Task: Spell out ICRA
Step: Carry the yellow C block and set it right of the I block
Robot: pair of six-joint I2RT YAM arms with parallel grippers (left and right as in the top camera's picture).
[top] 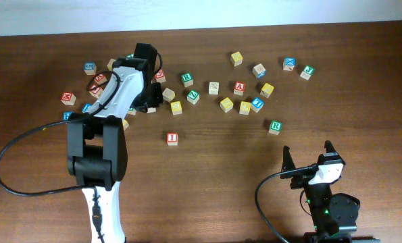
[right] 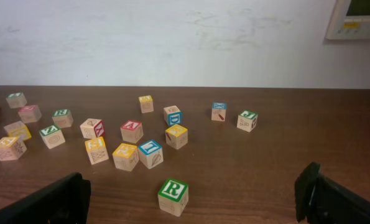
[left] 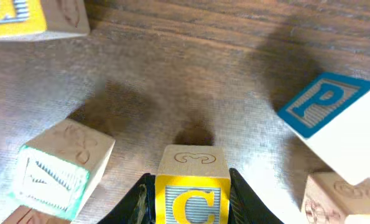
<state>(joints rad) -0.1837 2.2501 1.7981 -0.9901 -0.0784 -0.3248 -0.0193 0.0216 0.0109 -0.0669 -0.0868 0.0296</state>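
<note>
Left gripper pinches the yellow C block, which juts past its fingertips and may pivot loose or clip the nearby P block.

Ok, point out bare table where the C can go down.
Bare table lies between the I block and the R block, and all across the front. Crowded: the block row behind, and the cluster around the left gripper holding the C block.

Dark brown wood-grain table under even light with soft shadows, backed by a plain white wall, faintly scuffed, with a pale beige control panel mounted upper right, partly cut off by the frame.
</note>
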